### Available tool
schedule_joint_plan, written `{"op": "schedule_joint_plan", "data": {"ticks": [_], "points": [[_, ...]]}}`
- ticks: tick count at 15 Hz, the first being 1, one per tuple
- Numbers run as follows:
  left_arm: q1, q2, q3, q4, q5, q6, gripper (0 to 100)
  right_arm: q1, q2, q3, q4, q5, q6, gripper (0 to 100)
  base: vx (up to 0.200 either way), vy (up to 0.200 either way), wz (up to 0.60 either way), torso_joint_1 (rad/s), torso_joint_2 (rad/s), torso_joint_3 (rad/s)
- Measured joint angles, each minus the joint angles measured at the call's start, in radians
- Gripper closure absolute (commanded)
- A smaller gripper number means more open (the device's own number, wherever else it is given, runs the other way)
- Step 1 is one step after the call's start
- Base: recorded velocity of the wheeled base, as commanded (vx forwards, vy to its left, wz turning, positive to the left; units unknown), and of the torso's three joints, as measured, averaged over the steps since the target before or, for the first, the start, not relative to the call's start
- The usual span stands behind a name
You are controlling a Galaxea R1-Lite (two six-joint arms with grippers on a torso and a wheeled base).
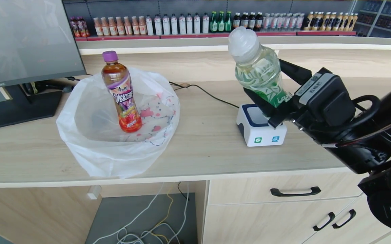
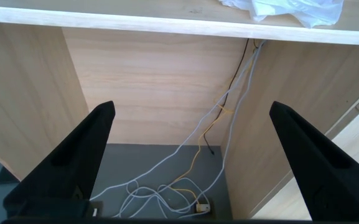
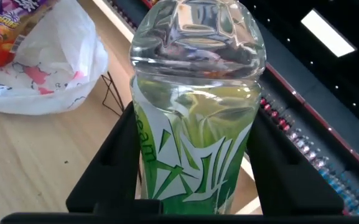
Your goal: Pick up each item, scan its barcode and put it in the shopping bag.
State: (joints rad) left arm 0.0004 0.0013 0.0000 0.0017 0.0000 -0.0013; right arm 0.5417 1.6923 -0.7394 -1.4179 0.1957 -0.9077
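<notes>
Toward 9 o'clock on the counter (image 1: 209, 149) sits the shopping bag (image 1: 90, 149), a thin white translucent plastic sack with its rim rolled down wide and red and blue print on its inner wall. Inside it a purple-capped bottle (image 1: 120, 95) stands nearly upright, filled with amber drink and wrapped in a purple and red label.

At 3 o'clock from the bag, well apart from it, is the scanner (image 1: 261, 130), a small white box with a dark blue window on top. Just above it, toward 12 o'clock, the right gripper (image 1: 263, 76) is clamped on the green-labelled bottle (image 1: 256, 67), its black fingers pressing the label from both sides. That bottle is ribbed clear plastic with a frosted white cap, holds pale yellow liquid, and tilts with its cap toward 11 o'clock.

Down under the counter's edge the left gripper (image 2: 191, 124) hangs with its fingers spread wide, nothing between them, facing loose white and yellow cables (image 2: 185, 180) on a grey floor.

Light wood-grain laminate covers the counter. A dark monitor (image 1: 25, 37) stands at 10 o'clock from the bag, drawers (image 1: 283, 193) with black handles sit below at 5 o'clock, and a shelf (image 1: 215, 23) of bottled drinks lines the back wall at 12 o'clock.
</notes>
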Motion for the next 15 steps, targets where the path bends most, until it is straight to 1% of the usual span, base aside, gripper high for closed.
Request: {"op": "schedule_joint_plan", "data": {"ticks": [6, 11, 15], "points": [[0.0, 0.0, 0.0, 0.0, 0.0, 0.0, 0, -0.003, 0.03, 0.001, 0.005, 0.014, -0.103, 100, 0.0, 0.0, 0.0, 0.0, 0.0, 0.0], [0.0, 0.0, 0.0, 0.0, 0.0, 0.0, 0, -0.038, 0.05, -0.004, 0.002, 0.121, -0.17, 100, 0.0, 0.0, 0.0, 0.0, 0.0, 0.0], [0.0, 0.0, 0.0, 0.0, 0.0, 0.0, 0, -0.076, 0.058, 0.004, 0.002, 0.163, -0.175, 100, 0.0, 0.0, 0.0, 0.0, 0.0, 0.0]]}}
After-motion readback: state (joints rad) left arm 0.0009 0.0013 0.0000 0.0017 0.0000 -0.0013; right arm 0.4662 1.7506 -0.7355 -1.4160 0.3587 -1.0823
